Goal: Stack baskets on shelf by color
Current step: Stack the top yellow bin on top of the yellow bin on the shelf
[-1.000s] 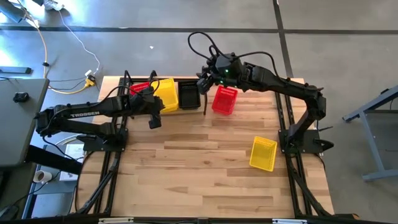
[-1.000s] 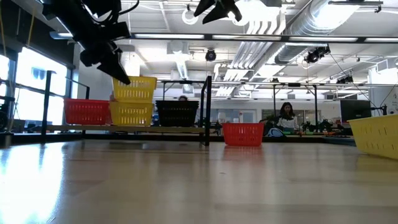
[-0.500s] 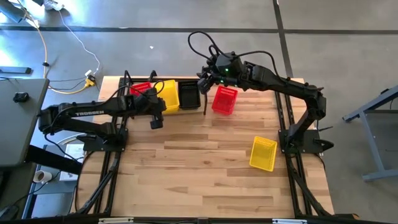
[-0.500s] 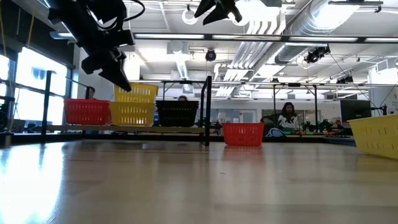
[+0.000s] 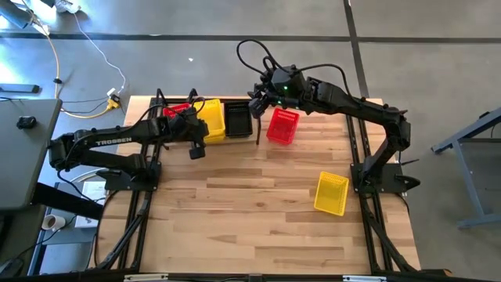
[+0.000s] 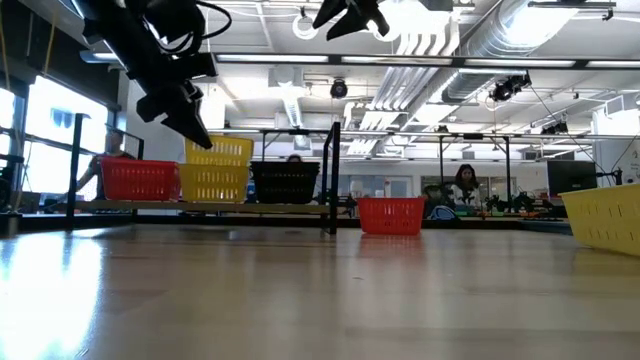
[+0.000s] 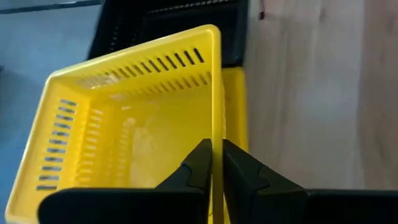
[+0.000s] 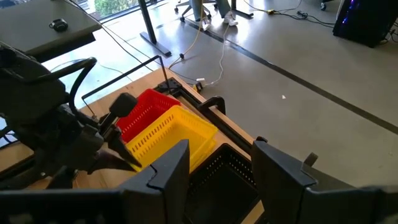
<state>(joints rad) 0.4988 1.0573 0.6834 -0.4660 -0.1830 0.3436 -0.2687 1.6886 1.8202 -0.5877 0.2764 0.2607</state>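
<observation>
On the shelf [image 5: 246,139] at the table's far edge stand a red basket [image 6: 140,180], a yellow basket [image 6: 212,184] and a black basket [image 6: 285,182] in a row. My left gripper [image 5: 196,143] is shut on a second yellow basket [image 6: 218,150], which sits slightly tilted inside the first. My right gripper [image 5: 258,100] hovers open above the shelf's right end, touching nothing. Another red basket [image 5: 283,125] rests on the table beside the shelf post. A third yellow basket [image 5: 331,193] lies near the table's right edge. My left gripper pinches the upper yellow basket's near side wall at its rim [image 7: 216,127], one finger [image 7: 199,163] inside the basket and one [image 7: 241,171] outside. It comes slanting down from the table's left side. The basket sits slightly tilted in the lower yellow basket [image 7: 236,106].
The shelf's black post [image 6: 335,175] stands between the black basket and the red basket on the table. Bare wooden tabletop [image 5: 250,211] lies on the near side. People show in the room beyond the table [image 6: 462,185].
My left gripper has gone down a little toward the shelf, still shut on the yellow basket. That basket has sunk from above the lower yellow basket into it and now sits nested and slightly tilted. My right arm has kept still.
</observation>
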